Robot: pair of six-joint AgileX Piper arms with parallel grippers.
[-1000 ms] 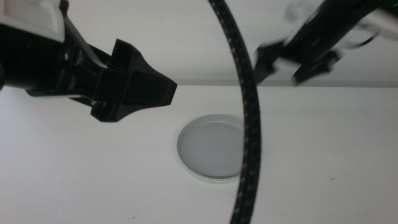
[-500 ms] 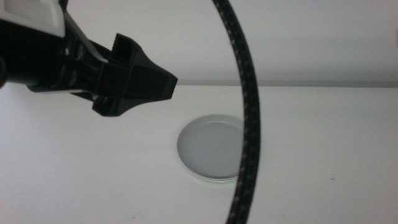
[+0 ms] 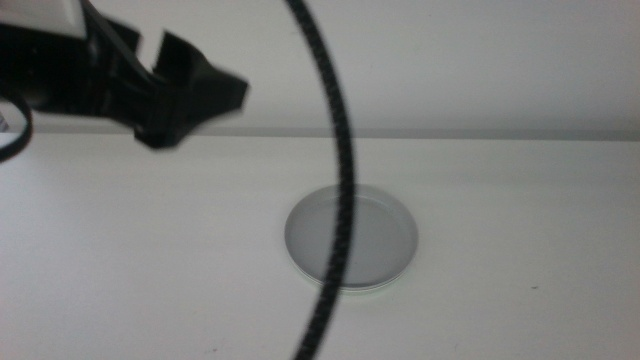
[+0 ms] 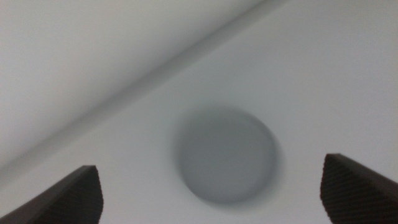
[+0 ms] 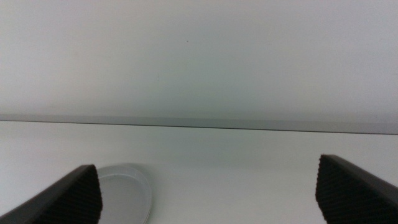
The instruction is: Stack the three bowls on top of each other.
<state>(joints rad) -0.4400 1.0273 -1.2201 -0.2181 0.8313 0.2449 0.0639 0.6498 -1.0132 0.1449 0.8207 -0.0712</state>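
Observation:
A grey bowl [image 3: 350,238] lies on the white table at the middle, with a paler rim showing under its near edge. I cannot tell a separate mint green or white bowl apart. My left gripper [image 3: 200,90] hangs open and empty, high above the table, to the left of and behind the bowl. Its wrist view shows the bowl [image 4: 225,154] blurred, well below and between the wide-apart jaws. My right gripper [image 5: 208,193] is open and empty and out of the middle view. Its wrist view shows the bowl's [image 5: 127,193] edge beside one jaw.
A black braided cable [image 3: 335,180] hangs across the middle view, in front of the bowl. The table's far edge [image 3: 480,134] meets a plain wall behind.
My left gripper has drawn back to the left and slightly up. The cable has swung left across the bowl. The right arm has gone out of the middle view.

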